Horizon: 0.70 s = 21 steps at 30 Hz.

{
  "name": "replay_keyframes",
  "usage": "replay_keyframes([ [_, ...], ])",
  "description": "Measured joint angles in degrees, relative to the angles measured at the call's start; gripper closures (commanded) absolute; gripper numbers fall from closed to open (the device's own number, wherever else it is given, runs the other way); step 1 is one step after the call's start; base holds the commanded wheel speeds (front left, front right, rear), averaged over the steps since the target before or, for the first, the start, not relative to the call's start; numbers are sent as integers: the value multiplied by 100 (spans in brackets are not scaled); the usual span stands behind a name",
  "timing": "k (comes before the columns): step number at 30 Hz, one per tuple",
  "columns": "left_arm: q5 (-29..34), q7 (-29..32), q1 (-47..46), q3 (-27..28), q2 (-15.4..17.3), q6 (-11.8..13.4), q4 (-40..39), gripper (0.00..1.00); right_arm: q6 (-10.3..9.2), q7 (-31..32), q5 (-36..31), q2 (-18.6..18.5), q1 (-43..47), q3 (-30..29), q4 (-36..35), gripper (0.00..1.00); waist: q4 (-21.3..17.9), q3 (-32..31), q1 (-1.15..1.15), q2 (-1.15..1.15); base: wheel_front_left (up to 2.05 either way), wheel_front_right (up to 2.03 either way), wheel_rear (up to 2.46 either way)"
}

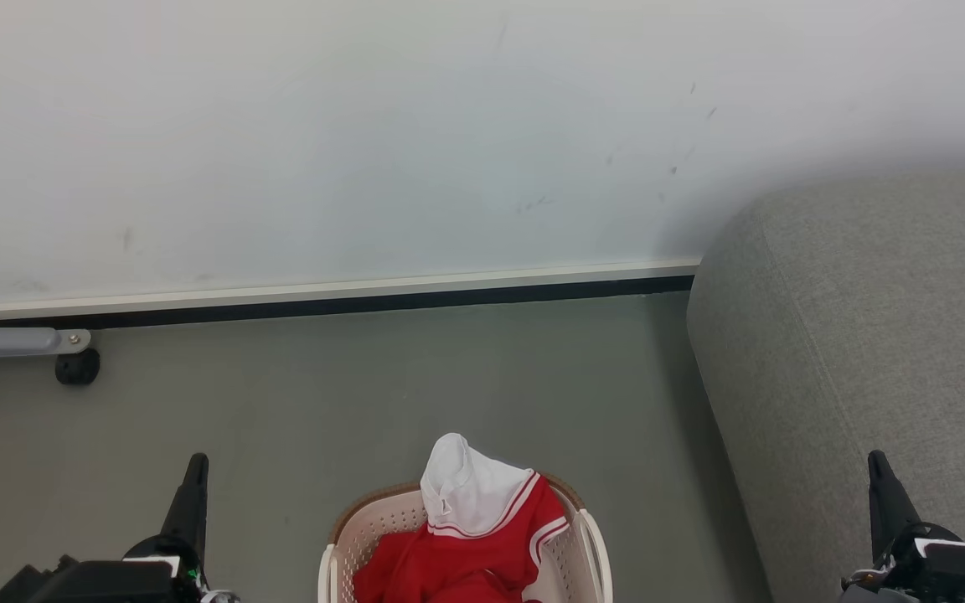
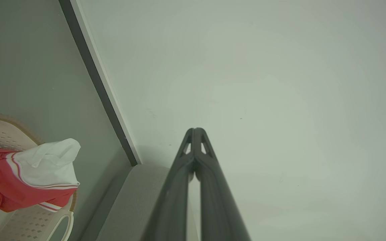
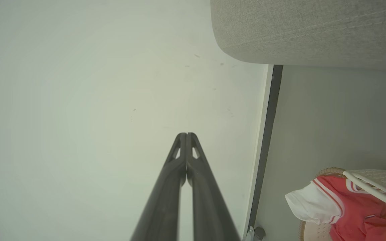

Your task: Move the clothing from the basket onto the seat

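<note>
A grey floor point(image 1: 449, 377) meets a white wall. The left gripper point(image 1: 195, 471) is closed and empty, left of the basket point(image 1: 347, 536), where the clothing point(image 1: 482, 544) lies heaped. I would open the jaws first, then pinch the raised white fold. The right gripper point(image 1: 879, 467), also closed and empty, is by the seat point(image 1: 868, 335).

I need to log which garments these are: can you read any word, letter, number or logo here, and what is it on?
None can be read.
The red garments with white trim show only stripes and a white panel on the folds facing the cameras.
The cream perforated plastic basket, the grey fabric seat and the white wall carry no text; the wall has just faint dark scuffs.
</note>
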Motion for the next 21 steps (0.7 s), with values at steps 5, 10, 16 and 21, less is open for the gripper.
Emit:
replay_keyframes([
  [5, 0, 0, 0, 0, 0, 0, 0, 100, 0, 0, 0, 0, 0, 0, 0, 100, 0, 0, 0, 0, 0, 0, 0],
  [10, 0, 0, 0, 0, 0, 0, 0, 100, 0, 0, 0, 0, 0, 0, 0, 100, 0, 0, 0, 0, 0, 0, 0],
  [16, 0, 0, 0, 0, 0, 0, 0, 100, 0, 0, 0, 0, 0, 0, 0, 100, 0, 0, 0, 0, 0, 0, 0],
  [21, 0, 0, 0, 0, 0, -1, 0, 100, 0, 0, 0, 0, 0, 0, 0, 100, 0, 0, 0, 0, 0, 0, 0],
])
